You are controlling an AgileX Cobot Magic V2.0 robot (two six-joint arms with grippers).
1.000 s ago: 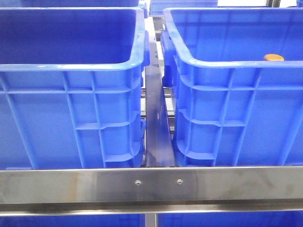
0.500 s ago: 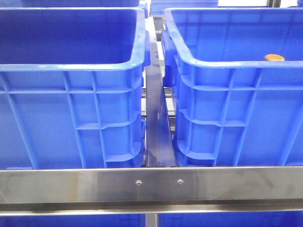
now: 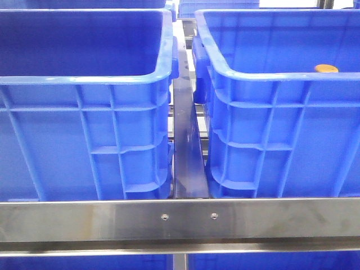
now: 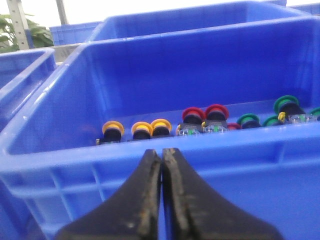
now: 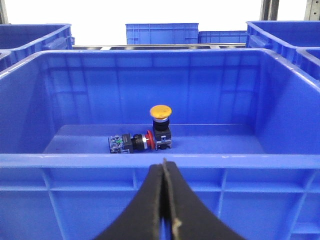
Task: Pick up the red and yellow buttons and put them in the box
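Note:
In the left wrist view a blue crate (image 4: 60, 150) holds several buttons in a row: yellow ones (image 4: 142, 130), red ones (image 4: 193, 114) and green ones (image 4: 248, 120). My left gripper (image 4: 162, 152) is shut and empty, just outside that crate's near rim. In the right wrist view the box (image 5: 75, 160) holds one yellow button (image 5: 160, 111) standing upright and one red button (image 5: 149, 139) lying beside it. My right gripper (image 5: 163, 164) is shut and empty in front of the box's near wall. The front view shows neither gripper, only the yellow cap (image 3: 326, 68) inside the right box (image 3: 270, 76).
The two crates stand side by side with a narrow dark gap (image 3: 185, 140) between them. A steel rail (image 3: 180, 219) runs across in front of them. More blue crates (image 5: 160, 32) stand behind, and a plant (image 4: 20, 35) is at the far back.

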